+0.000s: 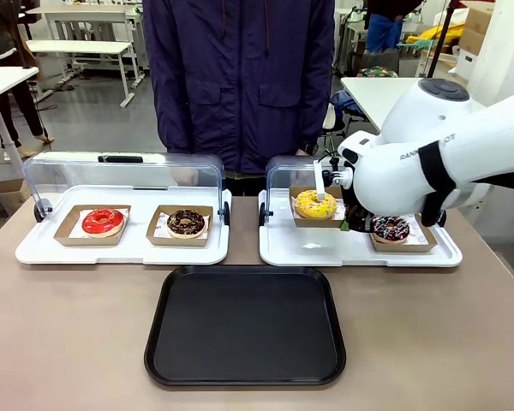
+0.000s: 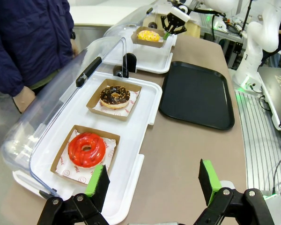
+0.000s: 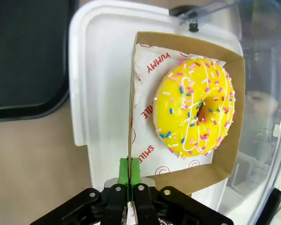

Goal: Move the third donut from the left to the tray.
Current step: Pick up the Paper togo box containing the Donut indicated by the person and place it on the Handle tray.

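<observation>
Yellow-iced ring donut with coloured sprinkles (image 1: pixel 315 204) sits flat in a shallow brown cardboard holder (image 1: pixel 301 220), far right. Flat black rectangular plastic tray (image 1: pixel 244 330) lies near, centre.

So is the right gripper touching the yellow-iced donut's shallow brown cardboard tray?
Touching. Right wrist view: the right gripper is pinched shut on the brown cardboard tray wall, clear of the yellow-iced donut.

Brown surface (image 1: pixel 68 342). Far left: white display tray (image 1: pixel 34 250), left lid (image 1: pixel 120 175) clear and raised at the tray's far edge. On it, red-iced donut (image 1: pixel 103 222) at left and chocolate donut (image 1: pixel 186 223) to its right, apart. Far right: second white display tray (image 1: pixel 351 255), right lid (image 1: pixel 281 175) likewise raised; sprinkled chocolate donut (image 1: pixel 391 228) at its right end. Person in dark blue jacket (image 1: pixel 240 77) stands at the far side, between the two trays.
</observation>
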Controlling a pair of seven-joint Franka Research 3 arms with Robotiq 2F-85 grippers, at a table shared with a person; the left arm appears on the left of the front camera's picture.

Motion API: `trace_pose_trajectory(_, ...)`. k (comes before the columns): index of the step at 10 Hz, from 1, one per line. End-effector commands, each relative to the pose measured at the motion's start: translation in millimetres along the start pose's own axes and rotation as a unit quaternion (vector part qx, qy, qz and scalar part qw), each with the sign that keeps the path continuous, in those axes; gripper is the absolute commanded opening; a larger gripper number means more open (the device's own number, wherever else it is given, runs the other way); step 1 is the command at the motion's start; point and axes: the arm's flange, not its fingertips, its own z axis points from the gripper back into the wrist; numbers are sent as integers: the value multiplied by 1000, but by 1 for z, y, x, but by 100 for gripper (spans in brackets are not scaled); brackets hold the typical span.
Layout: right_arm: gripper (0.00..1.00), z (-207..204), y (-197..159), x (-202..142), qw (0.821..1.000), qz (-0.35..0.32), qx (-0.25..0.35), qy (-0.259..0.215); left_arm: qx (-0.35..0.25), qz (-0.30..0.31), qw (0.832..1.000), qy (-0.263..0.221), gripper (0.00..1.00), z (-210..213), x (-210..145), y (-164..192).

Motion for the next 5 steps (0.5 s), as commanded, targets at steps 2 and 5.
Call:
trace_pose_trajectory(2, 2, 33, 36, 10, 1000, -20, 6, -7, 0, 1, 1000, 2, 100, 0, 2, -2)
trace_pose_trajectory(5, 2, 56, 64, 22, 1000, -21, 6, -17, 0, 1, 1000, 2, 100, 0, 2, -2)
